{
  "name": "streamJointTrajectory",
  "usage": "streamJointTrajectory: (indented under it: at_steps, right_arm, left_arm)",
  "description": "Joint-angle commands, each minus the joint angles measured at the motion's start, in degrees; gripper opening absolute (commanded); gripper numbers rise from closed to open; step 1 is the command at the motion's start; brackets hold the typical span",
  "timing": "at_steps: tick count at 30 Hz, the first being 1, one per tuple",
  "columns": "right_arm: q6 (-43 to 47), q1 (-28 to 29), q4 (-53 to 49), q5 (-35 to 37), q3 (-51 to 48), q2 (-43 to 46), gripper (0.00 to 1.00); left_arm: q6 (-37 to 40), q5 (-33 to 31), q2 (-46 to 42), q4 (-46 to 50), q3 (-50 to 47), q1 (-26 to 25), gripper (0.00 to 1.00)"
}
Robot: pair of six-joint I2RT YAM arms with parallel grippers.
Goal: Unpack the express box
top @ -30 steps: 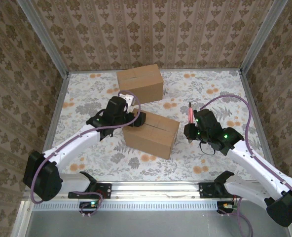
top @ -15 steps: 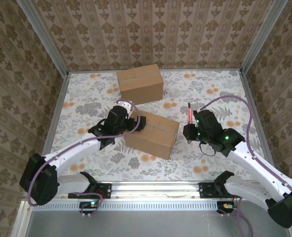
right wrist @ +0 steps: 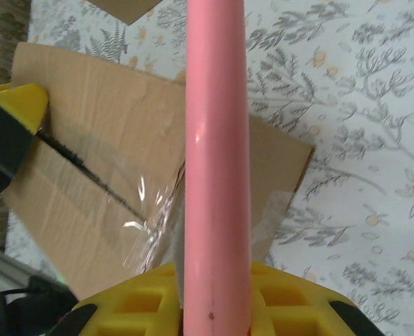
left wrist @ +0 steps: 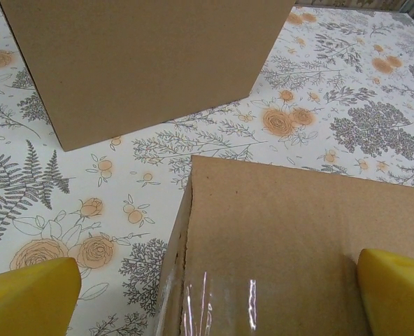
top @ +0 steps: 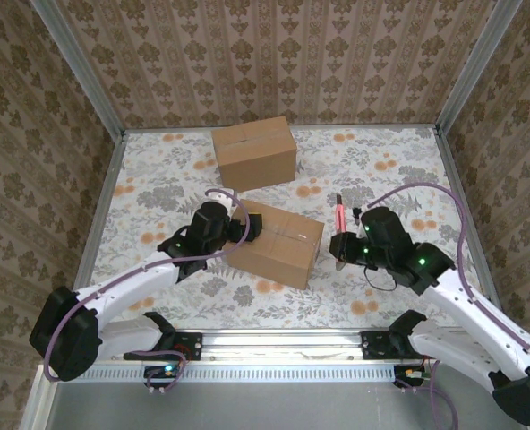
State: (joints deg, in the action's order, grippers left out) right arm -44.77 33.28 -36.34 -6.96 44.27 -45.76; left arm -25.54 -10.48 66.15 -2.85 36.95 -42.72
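Left hand (top: 250, 228) wide astride taped box (top: 283, 246) corner; right hand (top: 341, 245), beside box, gripping pink tool (right wrist: 214, 140).

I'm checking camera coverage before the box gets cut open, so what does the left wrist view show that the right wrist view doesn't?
Left wrist, not right: the broad side face of the far box, standing on the table. Right wrist, not left: the pink tool clamped in that arm's jaws, and the dark seam running under the tape. Both: the near box with its taped top, and the floral table.
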Motion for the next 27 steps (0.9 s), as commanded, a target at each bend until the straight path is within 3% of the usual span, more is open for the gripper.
streamJointTrajectory:
  at_steps: [1, 11, 22, 27]
  right_arm:
    - [-4.17, 0.41, -2.0, -4.26, -2.44, 5.4, 0.0]
    - [-10.23, 0.4, -0.03, -10.69, -10.84, 14.89, 0.0]
    - [-11.39, 0.36, 5.21, -10.34, -14.02, 14.06, 0.0]
    - [-10.39, 0.35, 9.06, -14.85, -14.15, 12.93, 0.0]
  left_arm:
    - [1.28, -1.65, 3.14, 11.7, -3.81, 0.04, 1.0]
    - [0.68, -1.08, 3.28, 10.77, -4.9, 0.0, 1.0]
    - [0.58, 0.46, 5.04, 10.0, -4.54, 0.07, 1.0]
    - [0.31, 0.71, 5.31, 9.79, -4.54, 0.06, 1.0]
